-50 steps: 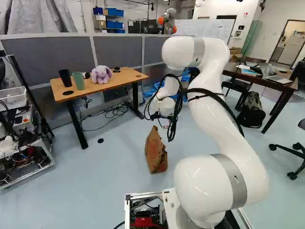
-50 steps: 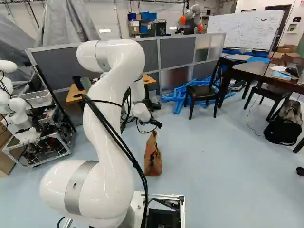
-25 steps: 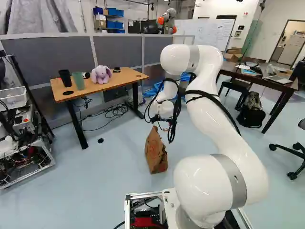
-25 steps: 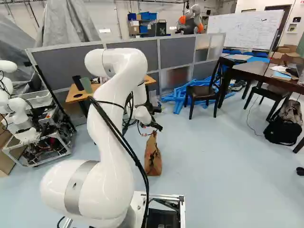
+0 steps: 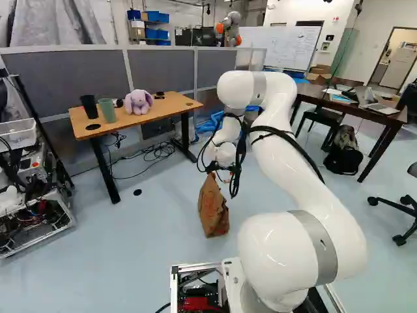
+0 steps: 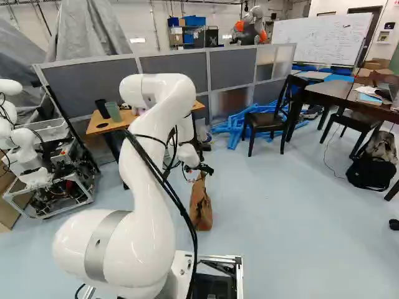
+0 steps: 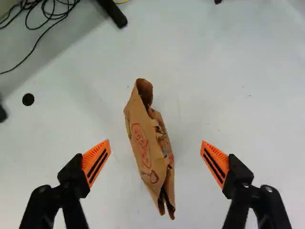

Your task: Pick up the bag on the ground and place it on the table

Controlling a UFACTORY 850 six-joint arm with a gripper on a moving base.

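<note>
While a metal-framed cart of wires and gear (image 5: 40,241) stands at the far left of the left base view, a light-brown wooden bench with black legs (image 5: 177,104) comes next, carrying a black cup (image 5: 89,107), a green cup (image 5: 107,111) and a purple plush rabbit (image 5: 138,102). Right of that bench, the crumpled brown paper bag with red print (image 5: 213,208) stands on the pale blue-grey floor (image 5: 150,254). The black two-fingered gripper (image 6: 205,169) hangs over it, released: in the wrist view its orange pads (image 7: 217,162) are spread wide to either side of the bag, neither touching it. Then comes the white arm (image 5: 309,169), bent high above its base. Past it, a grey-and-black backpack (image 5: 344,156) sits on the floor near a dark bench (image 5: 348,107) bearing a laptop (image 5: 382,109).
</note>
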